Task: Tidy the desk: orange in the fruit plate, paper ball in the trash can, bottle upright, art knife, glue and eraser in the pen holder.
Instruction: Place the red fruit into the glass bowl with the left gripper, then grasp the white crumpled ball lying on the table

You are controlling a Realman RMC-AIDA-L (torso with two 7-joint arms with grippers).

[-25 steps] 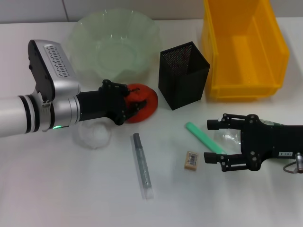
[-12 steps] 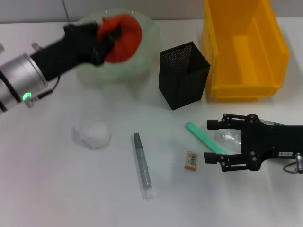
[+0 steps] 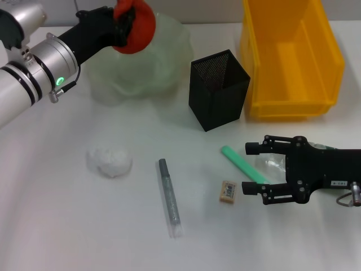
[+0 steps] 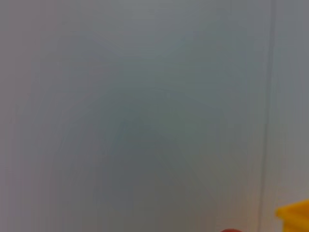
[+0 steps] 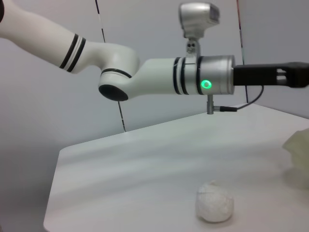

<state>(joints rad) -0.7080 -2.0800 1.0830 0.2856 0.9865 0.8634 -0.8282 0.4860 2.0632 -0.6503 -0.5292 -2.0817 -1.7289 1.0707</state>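
Observation:
My left gripper (image 3: 131, 21) is shut on the red-orange orange (image 3: 140, 27) and holds it in the air over the far left rim of the pale-green fruit plate (image 3: 161, 68). The paper ball (image 3: 110, 161) lies on the table at front left and also shows in the right wrist view (image 5: 215, 203). My right gripper (image 3: 248, 168) rests open at the right, its fingers either side of the lying clear bottle (image 3: 273, 164). The eraser (image 3: 228, 191) lies just left of it. The black mesh pen holder (image 3: 219, 89) stands mid-table, the yellow trash can (image 3: 290, 56) at back right.
A flat green stick (image 3: 240, 162) lies by the right gripper's lower finger. A slim grey tool with a clear end (image 3: 169, 196) lies in the front middle. I cannot tell which is the art knife and which the glue.
The left gripper lifted the orange off the table and carried it back over the fruit plate, and it now sits higher and farther back. The right arm has not moved.

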